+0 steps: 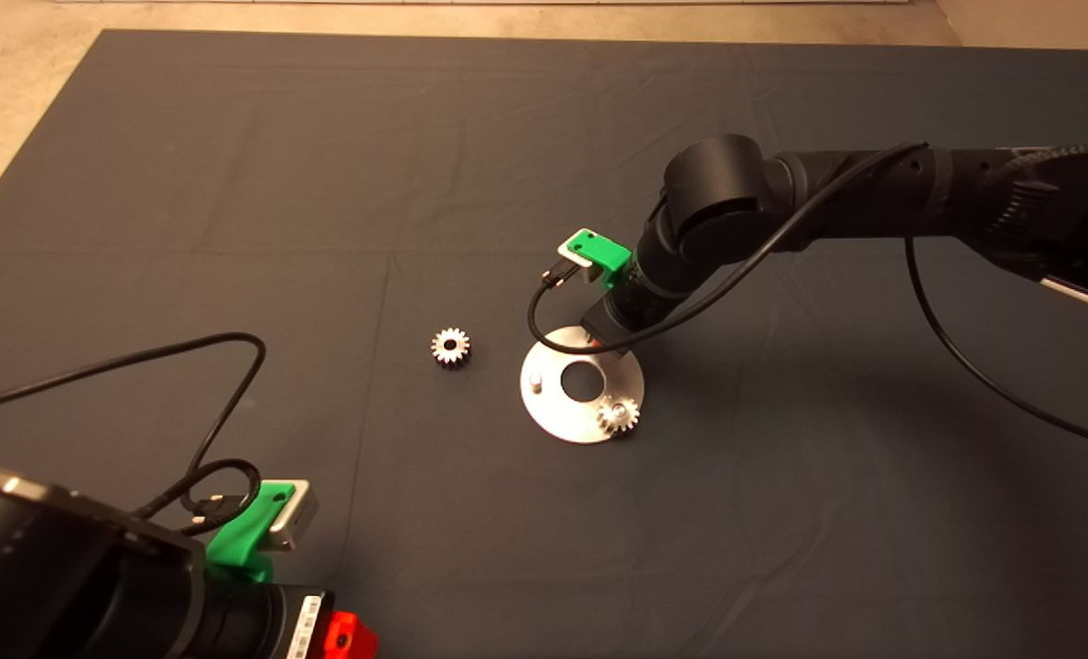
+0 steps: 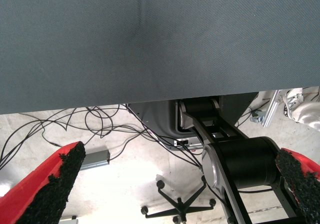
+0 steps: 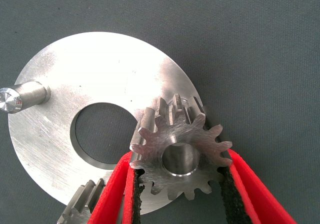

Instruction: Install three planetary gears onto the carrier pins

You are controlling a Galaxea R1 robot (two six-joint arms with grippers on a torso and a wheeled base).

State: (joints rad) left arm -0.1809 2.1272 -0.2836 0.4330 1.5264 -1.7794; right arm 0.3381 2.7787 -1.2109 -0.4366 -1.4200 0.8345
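**Second gear held over its pin, one seated, one loose**

Head view. The right arm is reaching in from the mat's (image 1: 232, 137) right edge and bending down over the far rim of the carrier disc (image 1: 557, 416), which is lying flat near the mat's middle. The right gripper (image 1: 596, 342) is mostly hidden under the wrist; only a speck of red is showing at the disc's far edge. One planetary gear (image 1: 619, 414) is sitting on the disc at its near right rim. One bare carrier pin (image 1: 535, 378) is standing on the disc's left side. A third gear (image 1: 451, 347) is lying flat on the mat, just left of the disc and clear of it. The left gripper (image 1: 347, 636) is waiting at the mat's near left corner.

Left wrist view. The left gripper (image 2: 180, 184) is showing both pads (image 2: 57, 184) spread wide, with nothing between them. Past the mat's edge, floor cables and a chair base are showing.

Right wrist view. The right gripper (image 3: 182, 196) is clamping a gear (image 3: 182, 156) between its two red fingers (image 3: 117, 191), pads pressing the teeth on both sides. This gear is hanging above the disc's (image 3: 100, 69) rim, beside the large centre hole. The bare pin (image 3: 22, 95) is standing across the hole from it. The seated gear's (image 3: 82, 206) teeth are just showing beside the near finger.
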